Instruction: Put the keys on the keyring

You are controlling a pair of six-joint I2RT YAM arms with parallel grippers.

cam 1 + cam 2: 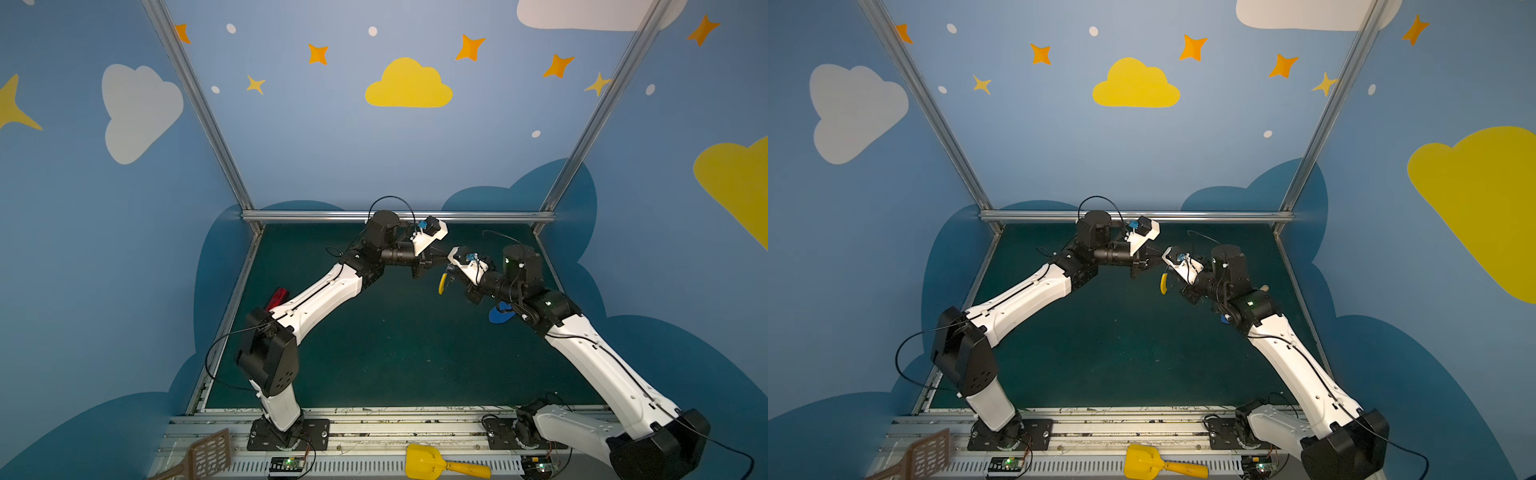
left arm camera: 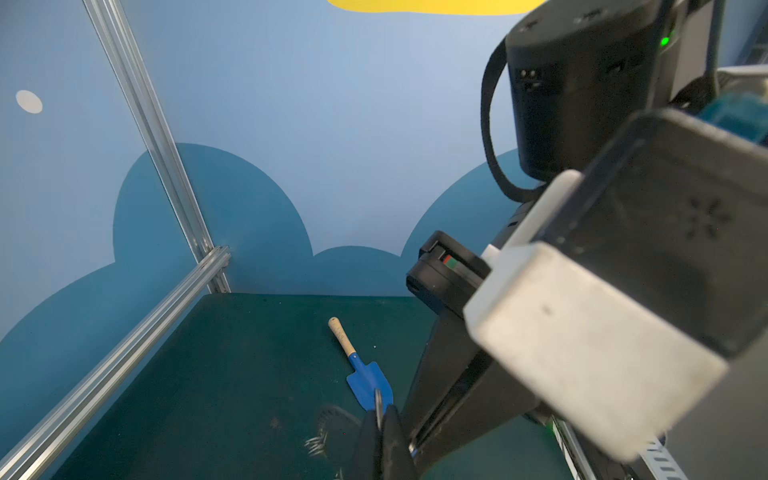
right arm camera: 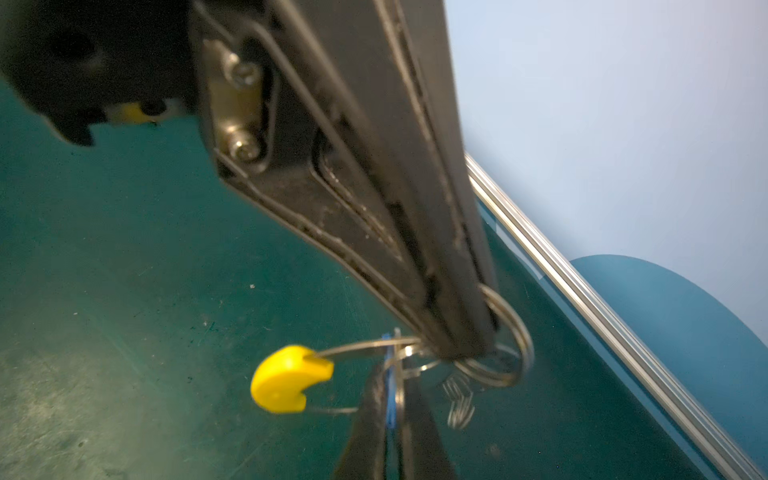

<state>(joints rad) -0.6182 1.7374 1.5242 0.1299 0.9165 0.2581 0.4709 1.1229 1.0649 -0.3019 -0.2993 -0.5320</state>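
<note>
The keyring (image 3: 524, 338) is a grey wire hoop with a yellow sleeve (image 3: 286, 378), held in the air above the green mat. My left gripper (image 2: 379, 419) is shut on it, and a thin edge of its metal sticks out between the fingertips. The keys (image 3: 390, 399), a blue tag with a silver key pressed against it, sit between the shut jaws of my right gripper (image 3: 394, 409). The tag's tip touches the hoop's wire close to the left gripper's tip. In both top views the two grippers meet at mid-back, and the yellow sleeve (image 1: 442, 284) hangs below them.
A blue toy shovel (image 2: 370, 386) with a wooden handle lies on the mat under the right arm. A red object (image 1: 277, 298) lies by the left arm. A yellow scoop (image 1: 432, 461) and a brown slotted spatula (image 1: 208, 455) rest on the front rail. Aluminium frame bars (image 1: 399, 216) edge the mat.
</note>
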